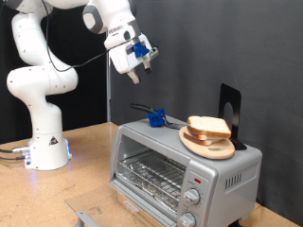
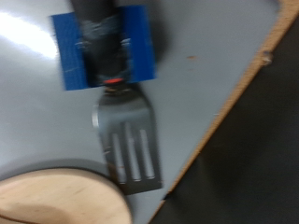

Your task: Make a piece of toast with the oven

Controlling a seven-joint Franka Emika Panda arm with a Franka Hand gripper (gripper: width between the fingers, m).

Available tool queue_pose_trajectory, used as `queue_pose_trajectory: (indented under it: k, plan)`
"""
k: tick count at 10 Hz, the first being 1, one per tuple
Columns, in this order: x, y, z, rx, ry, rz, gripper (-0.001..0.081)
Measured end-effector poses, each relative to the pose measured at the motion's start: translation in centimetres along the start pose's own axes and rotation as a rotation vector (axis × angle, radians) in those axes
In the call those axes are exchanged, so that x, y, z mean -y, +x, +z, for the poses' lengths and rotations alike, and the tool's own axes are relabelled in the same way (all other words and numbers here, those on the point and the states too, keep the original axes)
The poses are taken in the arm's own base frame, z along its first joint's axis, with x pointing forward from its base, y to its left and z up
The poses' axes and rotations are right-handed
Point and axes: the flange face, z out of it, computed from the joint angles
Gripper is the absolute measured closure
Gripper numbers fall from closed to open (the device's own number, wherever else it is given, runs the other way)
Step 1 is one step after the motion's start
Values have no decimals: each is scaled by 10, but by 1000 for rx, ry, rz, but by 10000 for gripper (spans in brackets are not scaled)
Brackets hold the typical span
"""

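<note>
End effector (image 1: 147, 62) hung in the air above the oven (image 1: 185, 168), at about 10 o'clock from the piece of toast (image 1: 209, 127); fingers empty, wide apart. Toast sat stacked on a round wooden plate (image 1: 210, 147) on the oven's roof. A slotted spatula (image 2: 128, 145) with blue handle block (image 2: 101, 46) lay on the roof just beside the plate.

My arm: glossy white, rounded segmented robot arm (image 1: 43, 80) with bulbous joints and dark seams between links. White flared base block (image 1: 47, 149) glows blue at one lower corner; a small dark marking shows on its front. Thin black cable (image 1: 90, 62) trails along the upper links. White gripper (image 1: 138, 59) head carries blue fittings and pale fingers.
</note>
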Motion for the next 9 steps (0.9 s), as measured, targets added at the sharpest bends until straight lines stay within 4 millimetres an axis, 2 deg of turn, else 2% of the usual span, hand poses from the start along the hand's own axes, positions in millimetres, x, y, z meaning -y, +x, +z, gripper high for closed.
queue_pose_trajectory:
  k: [3,9]
  plan:
    - [0,5,16,-26,-73,-51,-2]
    - [8,10,57,-31,-92,-87,-2]
